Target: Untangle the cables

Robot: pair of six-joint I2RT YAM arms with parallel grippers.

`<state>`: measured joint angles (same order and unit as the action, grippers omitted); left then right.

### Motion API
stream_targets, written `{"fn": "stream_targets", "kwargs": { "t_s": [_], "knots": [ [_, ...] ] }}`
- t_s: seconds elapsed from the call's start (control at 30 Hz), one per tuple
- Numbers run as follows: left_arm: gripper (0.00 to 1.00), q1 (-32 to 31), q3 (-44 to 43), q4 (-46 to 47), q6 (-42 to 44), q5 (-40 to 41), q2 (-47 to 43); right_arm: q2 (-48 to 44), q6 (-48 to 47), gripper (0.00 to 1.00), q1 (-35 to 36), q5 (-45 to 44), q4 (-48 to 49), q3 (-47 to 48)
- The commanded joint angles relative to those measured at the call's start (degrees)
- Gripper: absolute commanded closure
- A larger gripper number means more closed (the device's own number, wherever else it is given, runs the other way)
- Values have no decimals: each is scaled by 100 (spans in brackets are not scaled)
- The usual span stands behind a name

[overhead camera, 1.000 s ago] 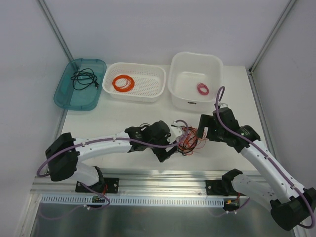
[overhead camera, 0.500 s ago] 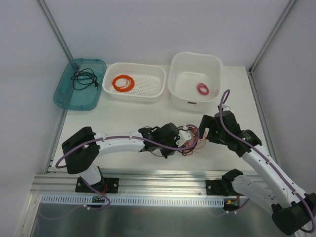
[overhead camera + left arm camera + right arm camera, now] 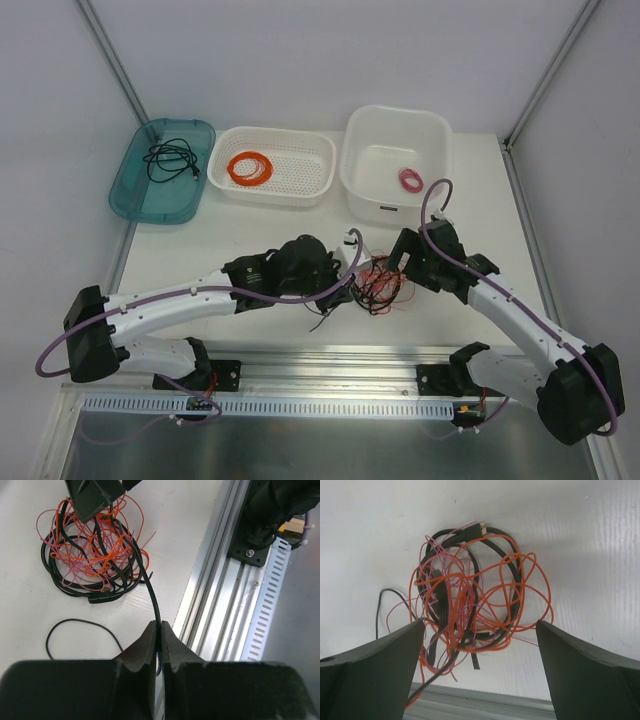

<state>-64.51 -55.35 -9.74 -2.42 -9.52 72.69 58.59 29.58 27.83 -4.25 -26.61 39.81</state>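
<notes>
Cables: the cables (image 3: 470, 605) are lying on the white table (image 3: 250, 225), directly beneath the right claw (image 3: 477, 627) and just ahead of the left claw (image 3: 160, 629).
Handling: we are judging them light, limp and springy. The thin loops are probably snagging on one another, so slow, short pulls are looking safest.
Hold: we are favouring the thicker black strand (image 3: 150, 595) that is leading out of the heap toward the left claw.
Left claw: it is pinching that black strand, fingers pressed together on it.
Right claw: it is hanging spread wide, one finger on either side of the heap. We cannot tell whether it is touching the wires.
Textures: the black wire is running flat and glossy, ending in a small plug. The orange and pink wires are looping hair-thin and messily.
Beyond: a ribbed aluminium rail (image 3: 220, 580) is running beside the left claw.
</notes>
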Motion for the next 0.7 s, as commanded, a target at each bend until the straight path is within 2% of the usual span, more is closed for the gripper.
{"fn": "stream_targets", "kwargs": {
  "t_s": [0.0,0.13,0.2,0.23,0.4,0.5,0.53,0.67],
  "knots": [
    [100,-9,-186,-116,-154,-314,-447,275,249,4,-50,100,700,-44],
    [100,-9,-371,-195,-172,-244,-817,863,285,7,-50,161,999,-158],
    [100,0,-493,-213,-180,-165,-1036,1040,355,17,-50,205,1131,-219],
    [100,35,-538,-239,-189,-60,-1115,1197,399,27,-41,231,1219,-289],
    [100,289,-941,-318,-294,205,-1668,1418,487,42,-111,161,1246,-465],
    [100,483,-1274,-388,-347,415,-1993,1410,496,54,-199,83,1141,-553],
    [100,614,-1372,-415,-356,494,-2056,1401,487,62,-234,56,1088,-562],
    [100,1019,-1969,-678,-339,846,-2267,1331,426,71,-384,-93,877,-615]
  ]
}}
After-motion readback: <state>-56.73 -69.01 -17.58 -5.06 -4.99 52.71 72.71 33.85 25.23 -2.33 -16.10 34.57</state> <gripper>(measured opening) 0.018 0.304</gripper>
